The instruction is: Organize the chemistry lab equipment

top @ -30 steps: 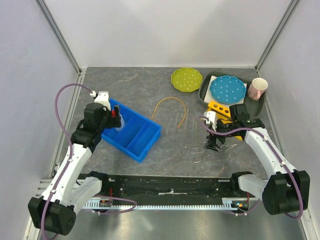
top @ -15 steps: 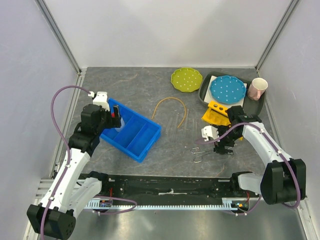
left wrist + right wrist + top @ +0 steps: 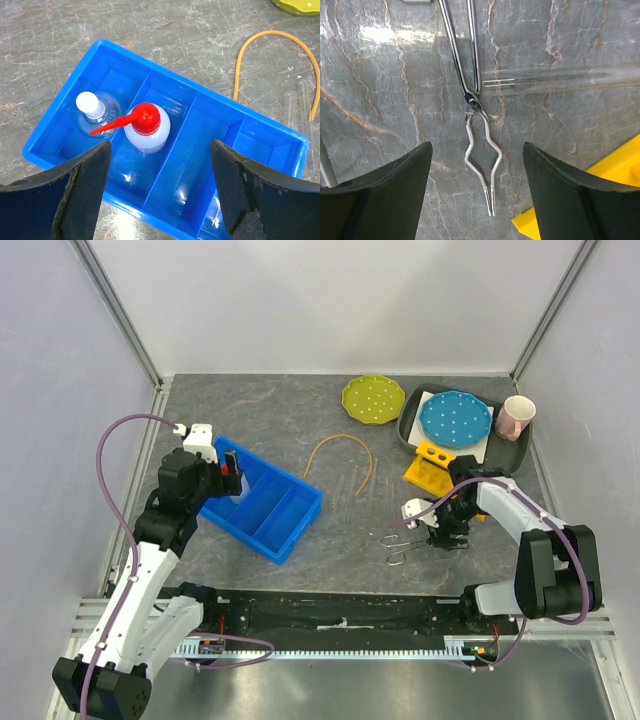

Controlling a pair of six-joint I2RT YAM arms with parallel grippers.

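Observation:
A blue divided tray holds the squeeze bottle with the red nozzle cap and the white-stoppered flask in its end compartments. My left gripper is open and empty, hovering above the tray's left end. The tan rubber tube lies curved on the table, with thin glass tubes beside it. The metal wire tongs lie flat on the table under my right gripper, which is open and empty above their tips. One glass tube lies beside the tongs' handles.
A yellow rack stands just behind the right gripper, and its corner shows in the right wrist view. A green dotted plate lies at the back, and a dark tray holds a blue dotted plate and a pink cup.
My right gripper has shifted slightly right over the tongs and its arm has folded in toward the yellow rack. The left arm has barely moved.

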